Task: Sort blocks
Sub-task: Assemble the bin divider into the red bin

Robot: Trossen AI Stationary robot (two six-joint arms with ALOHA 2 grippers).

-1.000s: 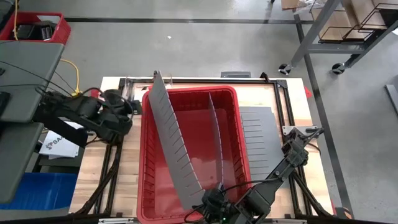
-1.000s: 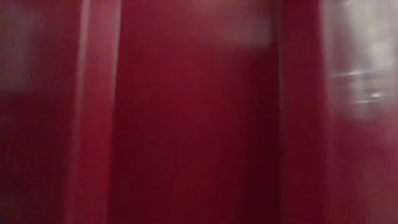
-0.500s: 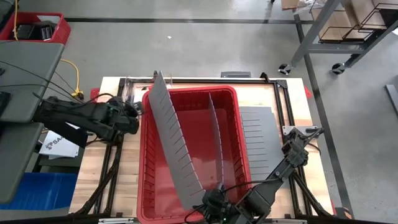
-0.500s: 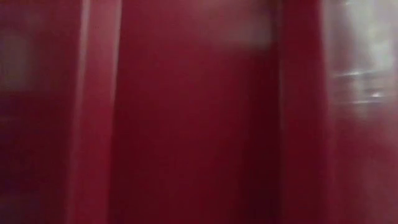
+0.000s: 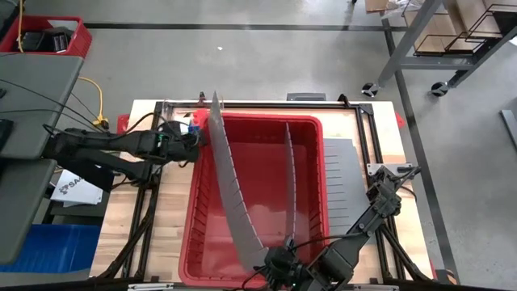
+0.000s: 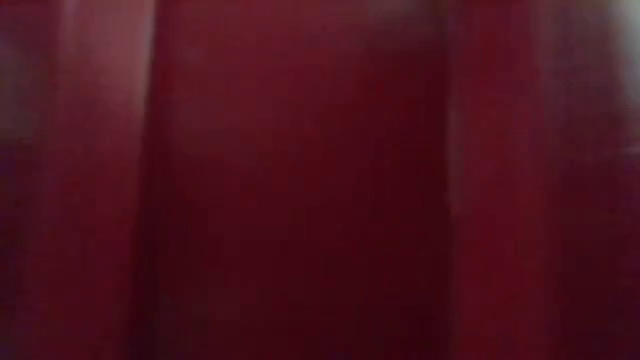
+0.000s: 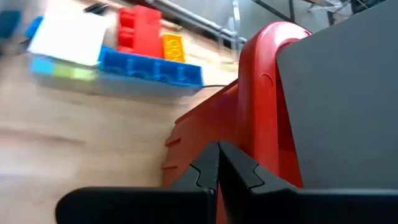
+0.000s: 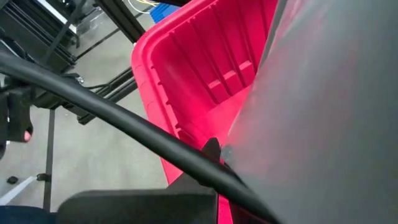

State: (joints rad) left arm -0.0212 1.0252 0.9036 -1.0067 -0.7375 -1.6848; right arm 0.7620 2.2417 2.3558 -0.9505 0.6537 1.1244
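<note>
While the left gripper [image 7: 217, 163], fingers pressed together and empty, crowds the red bin [image 5: 311, 129] rim at upper left, it should back off, open, and reach the blocks [image 7: 151, 65] beyond. Parked at the bottom edge, the right gripper [image 5: 273, 263] is also closed, against a grey divider [image 5: 233, 190].

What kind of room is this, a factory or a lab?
Probably a robotics lab or workshop: a wooden table on a bare concrete floor, a wheeled metal rack, and a red bin beside toy blocks.
</note>
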